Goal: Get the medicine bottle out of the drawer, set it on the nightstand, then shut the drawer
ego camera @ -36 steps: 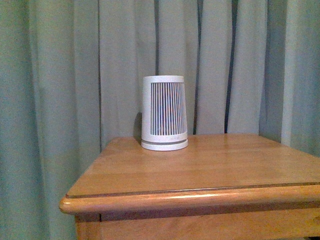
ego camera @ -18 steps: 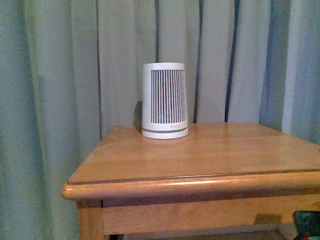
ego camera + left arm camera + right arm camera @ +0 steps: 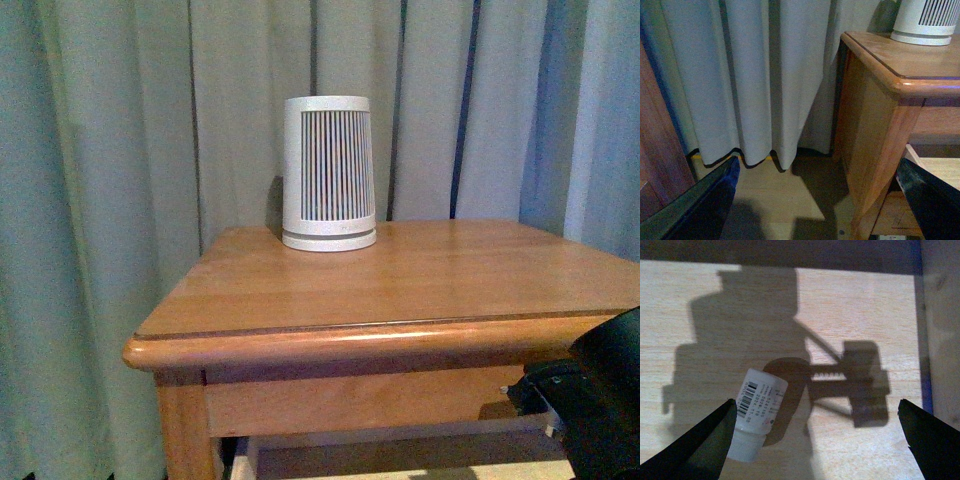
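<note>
While the right pincer [image 3: 816, 407] is hanging wide open over the pulled-out, honey-coloured wooden upper drawer [image 3: 855, 305], the small white plastic medicine bottle [image 3: 758, 412] is lying on its side on the drawer's pale, matt floor. It is resting just beside one dark finger [image 3: 705, 440] rather than midway between the two. Closing from here is probably risking a push instead of a grip, since the smooth round body is likely to roll away. What looks like the drawer's side wall [image 3: 942, 340], near the other finger, is also threatening a snag. The left pincer [image 3: 816, 165] is idling wide apart beside the honey-coloured wooden nightstand [image 3: 875, 115], near grey pleated curtains [image 3: 740, 75]. A white tapered slatted device [image 3: 329, 172] is standing on the glossy, rounded-edge worktop [image 3: 420, 280].
</note>
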